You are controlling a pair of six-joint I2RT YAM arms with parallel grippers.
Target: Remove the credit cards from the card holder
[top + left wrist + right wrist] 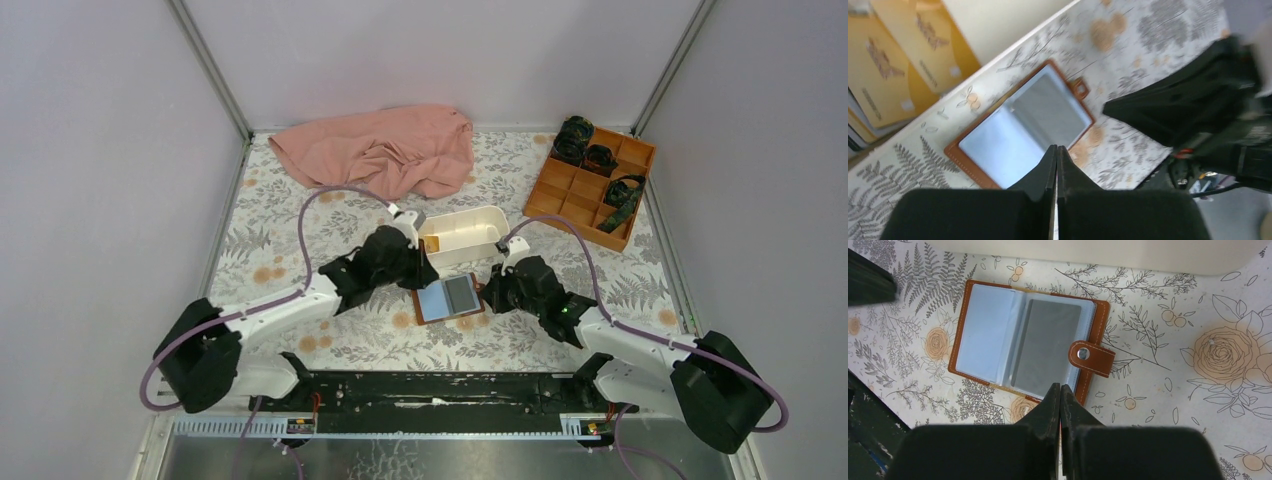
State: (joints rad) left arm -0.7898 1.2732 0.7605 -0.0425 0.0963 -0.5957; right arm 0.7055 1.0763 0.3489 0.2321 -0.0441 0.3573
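Progress seems partial: we see yellow-orange plastic cards point(913, 55) in the white tray point(462, 213), one grey card point(1048, 347) inside the open brown leather card holder point(1023, 345) on the bench point(280, 230); left end effector point(1056, 165) and right end effector point(1060, 400) are closed, empty.

The open card holder point(448, 297) lies flat on the tabletop point(270, 240) in the narrow gap between the left pincer point(426, 278) and the right pincer point(490, 292). Each pincer has its fingers pressed together close to one edge of the holder, so each arm blocks the other's sideways path across it. Just beyond both tips, the white tray point(463, 235) walls off the far side. The space above the holder is free. Outward of the left pincer, bare tabletop runs to the pink cloth point(380, 150), well beyond. The orange box point(592, 185) stands outward of and beyond the right pincer, well apart.
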